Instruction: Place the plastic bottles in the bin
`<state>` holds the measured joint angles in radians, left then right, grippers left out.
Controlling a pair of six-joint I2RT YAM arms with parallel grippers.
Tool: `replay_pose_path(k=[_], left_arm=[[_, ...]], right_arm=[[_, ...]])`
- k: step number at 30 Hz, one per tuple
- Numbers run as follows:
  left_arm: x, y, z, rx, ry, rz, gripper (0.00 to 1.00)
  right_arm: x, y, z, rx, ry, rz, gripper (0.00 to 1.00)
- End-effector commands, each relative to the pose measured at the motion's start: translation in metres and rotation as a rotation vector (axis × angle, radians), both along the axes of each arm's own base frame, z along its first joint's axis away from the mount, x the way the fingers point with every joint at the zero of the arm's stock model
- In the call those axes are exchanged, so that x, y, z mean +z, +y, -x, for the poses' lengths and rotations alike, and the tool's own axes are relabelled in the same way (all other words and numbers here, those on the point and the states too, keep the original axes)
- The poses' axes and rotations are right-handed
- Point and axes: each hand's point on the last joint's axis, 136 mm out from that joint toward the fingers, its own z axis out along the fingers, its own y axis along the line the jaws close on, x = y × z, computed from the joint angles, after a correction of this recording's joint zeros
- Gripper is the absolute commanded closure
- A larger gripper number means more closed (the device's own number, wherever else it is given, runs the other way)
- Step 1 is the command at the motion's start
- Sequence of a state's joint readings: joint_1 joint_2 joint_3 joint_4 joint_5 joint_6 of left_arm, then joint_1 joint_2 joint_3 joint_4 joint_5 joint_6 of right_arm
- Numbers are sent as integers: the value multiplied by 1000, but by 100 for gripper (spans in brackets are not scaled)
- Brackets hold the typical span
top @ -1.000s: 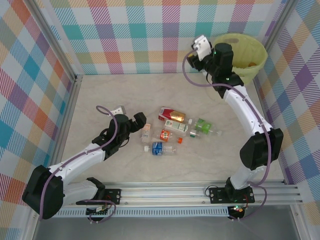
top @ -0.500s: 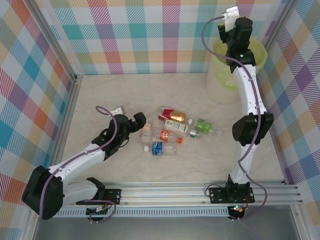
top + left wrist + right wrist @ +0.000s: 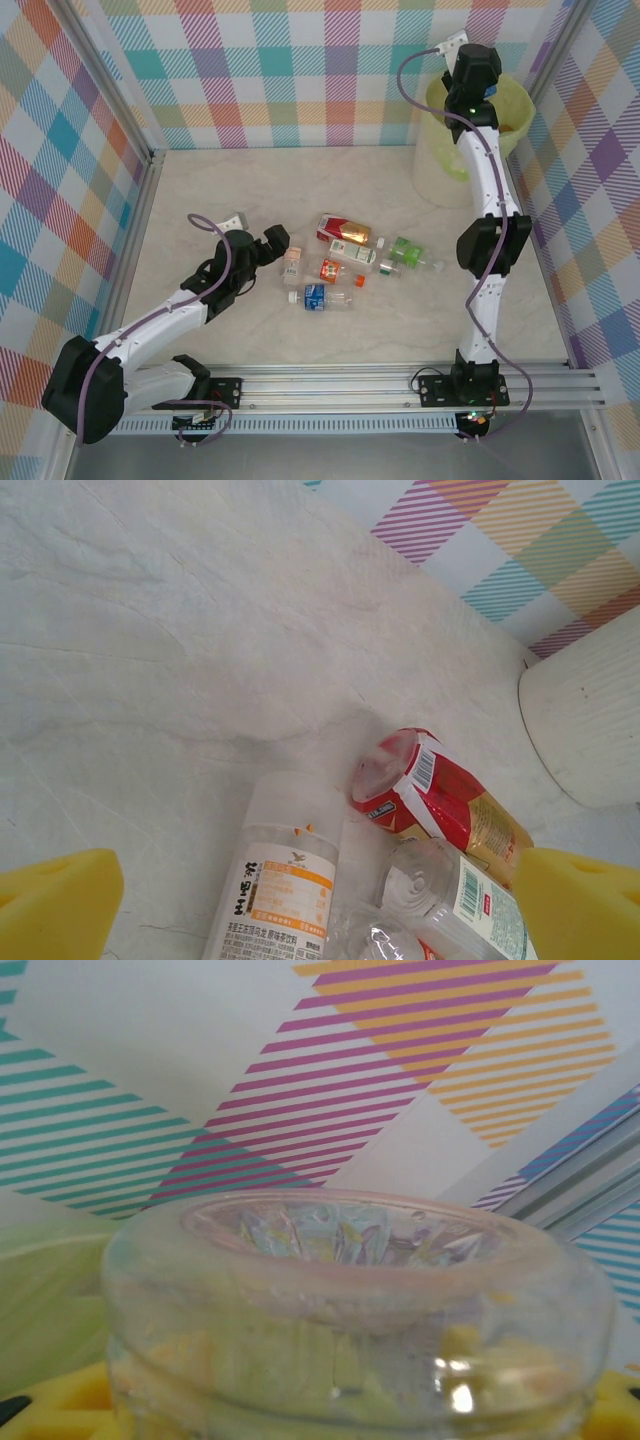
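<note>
Gripping a clear bottle (image 3: pixel 350 1300), the right hand (image 3: pixel 478 82) hangs above the bin (image 3: pixel 520 112) at the table's (image 3: pixel 250 180) far right corner, while the left hand (image 3: pixel 274 243) gapes wide open just beside the other bottles (image 3: pixel 345 262) lying clustered on the middle of the table.

Bottles (image 3: pixel 345 262) lie centrally, my left pincer (image 3: pixel 274 241) just left of them; bin (image 3: pixel 436 172) far right, my right pincer (image 3: pixel 483 88) and held bottle (image 3: pixel 340 1310) above it

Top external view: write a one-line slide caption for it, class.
Right tool holds a bottle over the bin; left tool, open, sits beside loose bottles on the table.
</note>
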<state>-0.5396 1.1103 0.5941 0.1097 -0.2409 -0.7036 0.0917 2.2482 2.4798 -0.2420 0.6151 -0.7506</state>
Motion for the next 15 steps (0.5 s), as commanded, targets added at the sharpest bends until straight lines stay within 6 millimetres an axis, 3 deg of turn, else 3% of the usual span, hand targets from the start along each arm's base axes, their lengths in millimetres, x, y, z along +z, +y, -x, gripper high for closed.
replay_pose_path(k=[1, 5, 15], left_arm=[[1, 7, 0, 24, -14, 7, 0], [1, 9, 1, 29, -14, 5, 0], [1, 9, 0, 33, -15, 8, 0]], right_arm=[[11, -1, -7, -65, -40, 162, 39], [8, -8, -14, -144, -61, 275, 22], [22, -10, 1, -149, -56, 208, 8]])
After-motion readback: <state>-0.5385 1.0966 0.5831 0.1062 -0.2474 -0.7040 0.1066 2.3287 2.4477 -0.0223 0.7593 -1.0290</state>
